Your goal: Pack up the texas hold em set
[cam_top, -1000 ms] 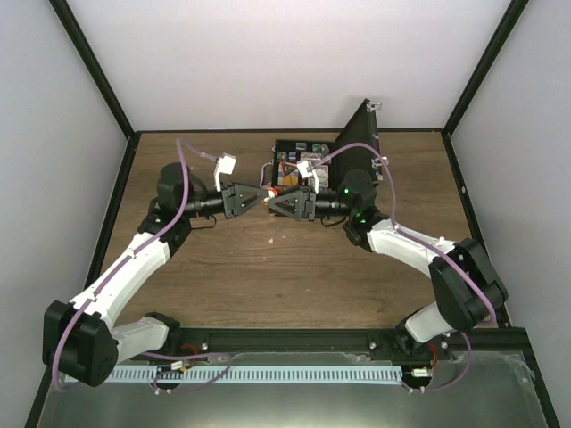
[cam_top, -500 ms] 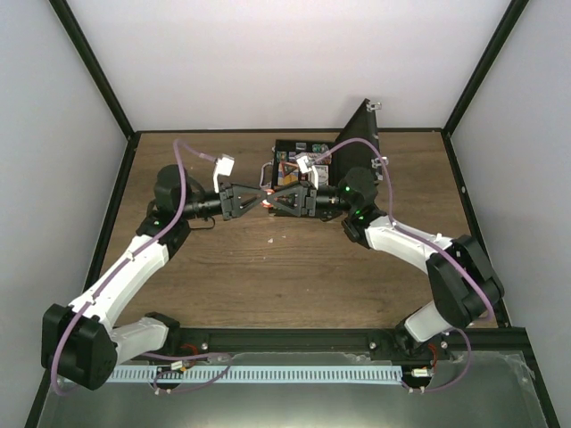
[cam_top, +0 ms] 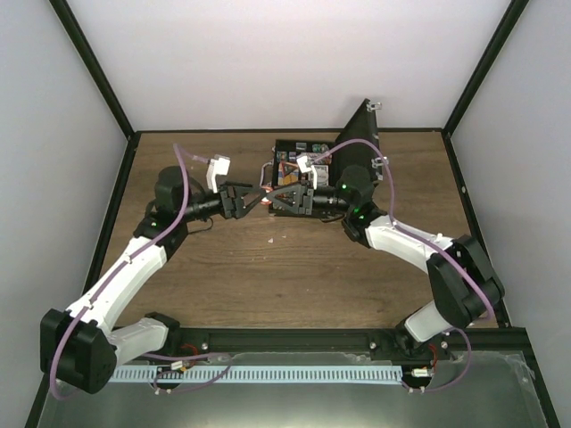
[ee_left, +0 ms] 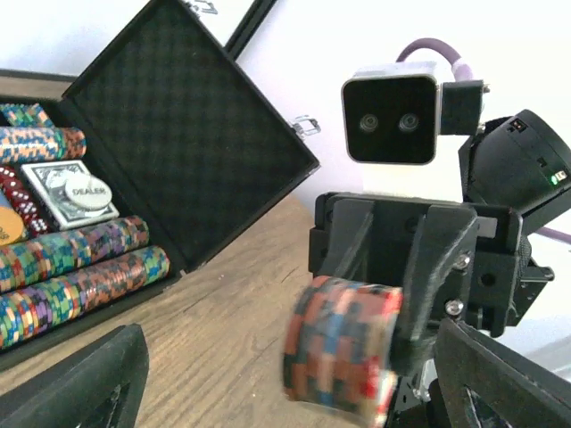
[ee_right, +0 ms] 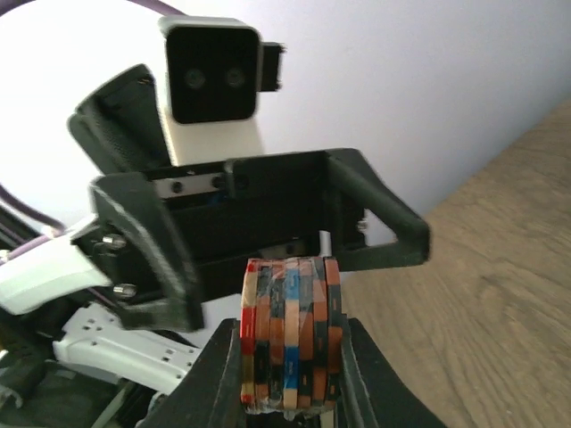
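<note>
A short stack of multicoloured poker chips [ee_right: 290, 343] hangs above the table between the two arms. My right gripper [ee_right: 290, 379] is shut on it, one finger pressed against each flat end. My left gripper [ee_left: 290, 392] is open, its fingers [ee_left: 85, 379] spread wide on either side of the stack [ee_left: 343, 343] and not touching it. In the top view both grippers meet just in front of the black briefcase [cam_top: 299, 153]: the left gripper [cam_top: 248, 198], the right gripper [cam_top: 272, 196]. The case's lid [ee_left: 178, 134] stands open. Rows of chips [ee_left: 76, 259] and a dealer button [ee_left: 87, 190] lie inside.
The case lid [cam_top: 359, 132] leans up toward the back right wall. Black frame posts and white walls enclose the wooden table [cam_top: 294, 267]. A small pale speck [cam_top: 270, 238] lies on the wood in front of the grippers.
My right gripper has shut on the chip stack. My left gripper, shut on it a moment ago, has opened and drawn back slightly to the left.
</note>
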